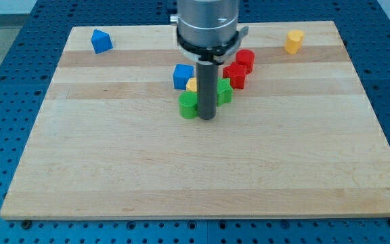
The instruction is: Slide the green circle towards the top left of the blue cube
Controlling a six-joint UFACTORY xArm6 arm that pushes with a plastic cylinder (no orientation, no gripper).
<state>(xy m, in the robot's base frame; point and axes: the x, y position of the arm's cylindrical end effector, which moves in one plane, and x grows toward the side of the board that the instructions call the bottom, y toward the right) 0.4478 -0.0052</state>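
The green circle (188, 105) lies near the board's middle, just below the blue cube (182, 76). My tip (207, 118) is down on the board right beside the green circle, at its right edge. The rod hides part of a yellow block (192, 85) and part of a second green block (225, 91) to its right.
A red cylinder (245, 59) and a red block (235, 76) sit right of the rod. A blue block (101, 41) lies at the view's top left, a yellow block (294, 41) at the top right. The wooden board (202, 169) ends on all sides.
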